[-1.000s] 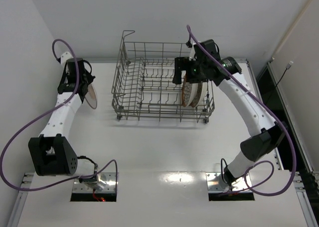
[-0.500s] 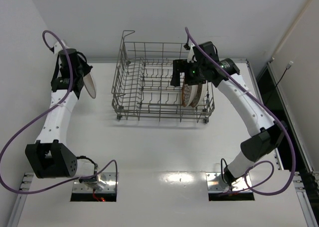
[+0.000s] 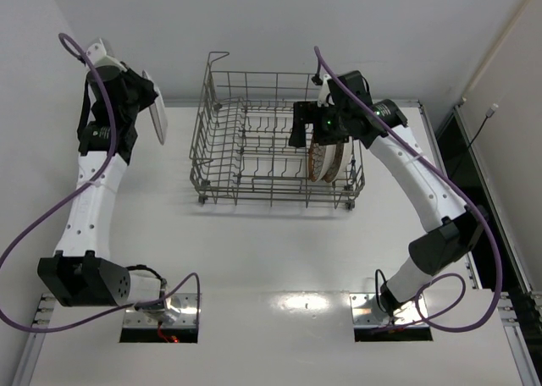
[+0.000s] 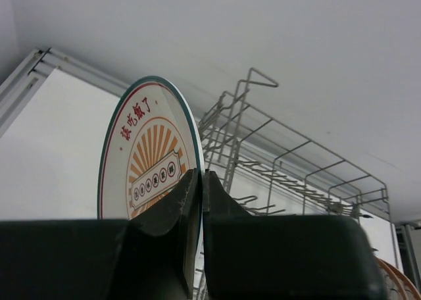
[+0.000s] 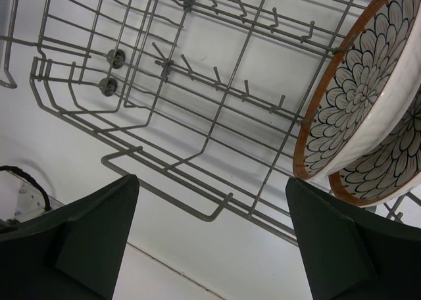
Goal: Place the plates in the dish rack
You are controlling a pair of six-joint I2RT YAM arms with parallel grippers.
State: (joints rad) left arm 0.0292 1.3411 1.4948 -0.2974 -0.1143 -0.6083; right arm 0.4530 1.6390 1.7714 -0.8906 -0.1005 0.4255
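My left gripper is shut on the rim of the white plate with the orange sunburst. It holds the plate on edge, high above the table, left of the grey wire dish rack. In the left wrist view the fingers pinch that plate, with the rack beyond. Two plates stand upright in the rack's right end. My right gripper is open and empty above the rack, just left of them. The right wrist view shows the brown-rimmed petal plate, a second plate behind it, and rack tines.
The rack stands at the back middle of the white table, close to the rear wall. The left arm's purple cable loops out left of the arm. The table's right edge borders a dark gap.
My left arm has lifted the sunburst plate up and back toward the far left corner, turning it more edge-on. My right gripper has stayed open over the rack.
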